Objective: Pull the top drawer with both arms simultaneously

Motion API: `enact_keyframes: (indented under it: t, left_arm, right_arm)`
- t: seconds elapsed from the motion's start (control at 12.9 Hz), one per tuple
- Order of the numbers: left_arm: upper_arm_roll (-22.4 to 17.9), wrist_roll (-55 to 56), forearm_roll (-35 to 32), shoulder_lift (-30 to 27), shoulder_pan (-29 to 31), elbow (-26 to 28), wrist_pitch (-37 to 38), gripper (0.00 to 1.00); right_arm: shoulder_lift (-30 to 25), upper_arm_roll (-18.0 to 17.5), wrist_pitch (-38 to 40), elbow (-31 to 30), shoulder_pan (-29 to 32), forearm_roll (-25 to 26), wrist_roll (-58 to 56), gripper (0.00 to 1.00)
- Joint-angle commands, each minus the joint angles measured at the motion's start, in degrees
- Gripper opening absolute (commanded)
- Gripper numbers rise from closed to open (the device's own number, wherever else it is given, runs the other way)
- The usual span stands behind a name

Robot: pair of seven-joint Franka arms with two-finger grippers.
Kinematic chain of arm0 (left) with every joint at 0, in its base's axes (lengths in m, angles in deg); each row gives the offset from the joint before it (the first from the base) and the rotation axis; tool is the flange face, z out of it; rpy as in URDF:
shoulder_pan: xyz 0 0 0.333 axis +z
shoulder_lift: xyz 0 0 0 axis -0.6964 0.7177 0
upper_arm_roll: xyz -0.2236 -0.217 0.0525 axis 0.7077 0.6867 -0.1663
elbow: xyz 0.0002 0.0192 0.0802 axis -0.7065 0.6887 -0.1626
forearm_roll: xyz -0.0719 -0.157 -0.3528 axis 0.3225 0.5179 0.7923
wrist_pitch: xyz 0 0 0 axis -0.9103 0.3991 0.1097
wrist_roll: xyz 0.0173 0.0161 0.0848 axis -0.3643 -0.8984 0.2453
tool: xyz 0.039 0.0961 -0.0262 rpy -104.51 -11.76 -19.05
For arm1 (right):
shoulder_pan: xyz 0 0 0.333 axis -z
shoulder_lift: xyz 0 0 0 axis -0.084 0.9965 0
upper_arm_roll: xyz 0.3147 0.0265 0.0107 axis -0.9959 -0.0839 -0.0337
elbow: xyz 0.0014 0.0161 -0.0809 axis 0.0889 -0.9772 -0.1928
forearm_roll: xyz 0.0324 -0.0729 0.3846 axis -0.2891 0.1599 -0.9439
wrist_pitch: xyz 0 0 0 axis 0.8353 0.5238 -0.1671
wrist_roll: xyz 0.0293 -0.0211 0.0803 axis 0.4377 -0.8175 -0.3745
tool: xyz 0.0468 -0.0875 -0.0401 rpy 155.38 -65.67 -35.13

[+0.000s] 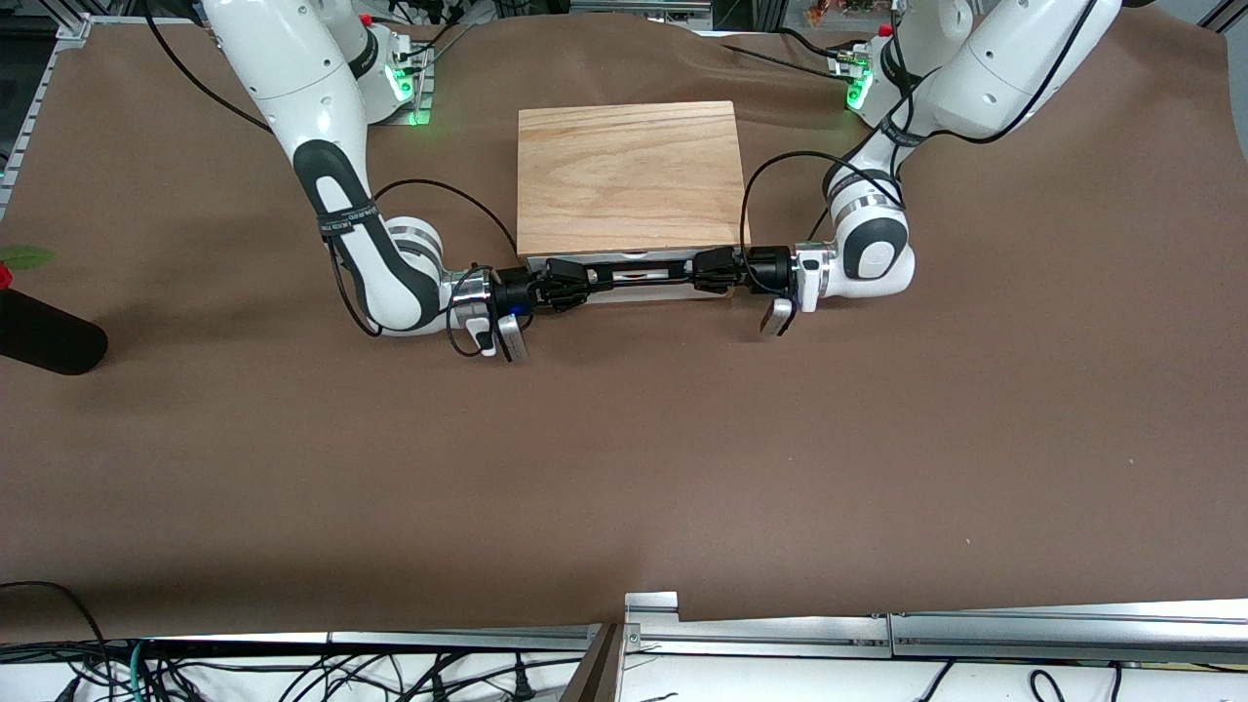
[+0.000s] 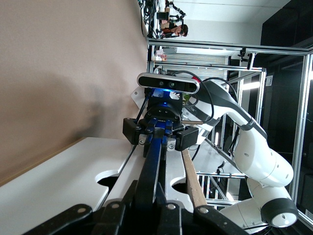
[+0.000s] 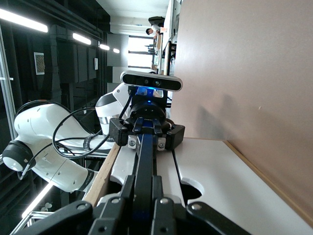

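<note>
— What do you have at the box?
— Your right gripper (image 1: 597, 277) and left gripper (image 1: 685, 272) each clamp the black handle (image 1: 639, 272) of the top drawer (image 1: 634, 290), under the wood casing (image 1: 627, 175) on the counter (image 1: 624, 458).
— Anything inside?
— You can't tell.

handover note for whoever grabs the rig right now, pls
Left gripper: shut on the handle, toward the left arm's end.
Right gripper: shut on the same bar, toward the right arm's end.
Top drawer: at the cabinet front facing the camera, barely out, if at all.
Done: both grips set.
Left: pull with both arms together toward the front camera.
</note>
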Motion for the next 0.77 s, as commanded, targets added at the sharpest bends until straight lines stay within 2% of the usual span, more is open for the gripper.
enact_keyframes:
  t: [0.0,0.7]
  left_arm:
    - [0.11,1.90,-0.97,2.22,0.94,2.03,-3.28,0.00]
    - [0.11,11.56,-3.59,3.36,2.09,-2.97,-5.39,0.00]
  right_arm:
    - [-2.00,0.62,0.64,-0.93,0.54,-0.31,-0.21,0.00]
    - [0.19,0.80,0.20,3.65,2.03,-0.23,0.58,0.00]
